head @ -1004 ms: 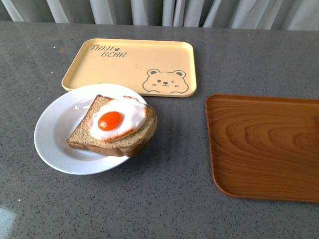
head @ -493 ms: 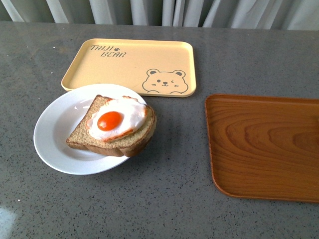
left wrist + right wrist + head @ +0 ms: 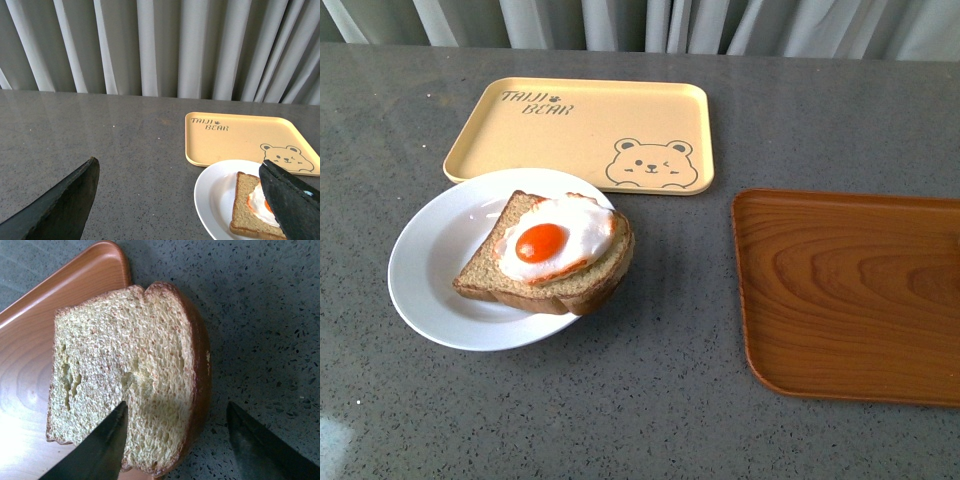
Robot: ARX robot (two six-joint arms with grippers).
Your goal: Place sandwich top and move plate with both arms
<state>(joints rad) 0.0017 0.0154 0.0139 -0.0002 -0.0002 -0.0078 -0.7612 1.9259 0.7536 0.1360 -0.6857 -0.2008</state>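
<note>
Grey speckled stone covers the whole table (image 3: 650, 420), and pale pleated curtains (image 3: 150, 45) hang behind it. The right gripper (image 3: 177, 405) has its two black fingers spread wide. One crosses the face of the sandwich top (image 3: 130, 350). The other stands clear of the darker crust, with bare table showing between. Whether it actually has a grip on the slice, I cannot tell. The slice faces the wrist camera flat, its speckled brown crumb plain, with a rounded corner of the wooden tray (image 3: 25, 370) and the grey top behind it.

The left gripper (image 3: 178, 162) gapes wide too, with bare table and parts of the plate, its egg-topped bread and the yellow tray in view between its fingers.

From the front, the plate (image 3: 425, 270) sits at about 9 o'clock on the table. It carries a slice of bread (image 3: 485, 272) topped with a fried egg (image 3: 555, 240), and that slice pokes slightly past the rim toward 3 o'clock. The yellow bear tray (image 3: 580, 130) lies at 12 o'clock from the plate. Its near edge meets the plate's far rim, though I cannot tell if they touch. The wooden tray rests at 3 o'clock, well apart from the plate.
</note>
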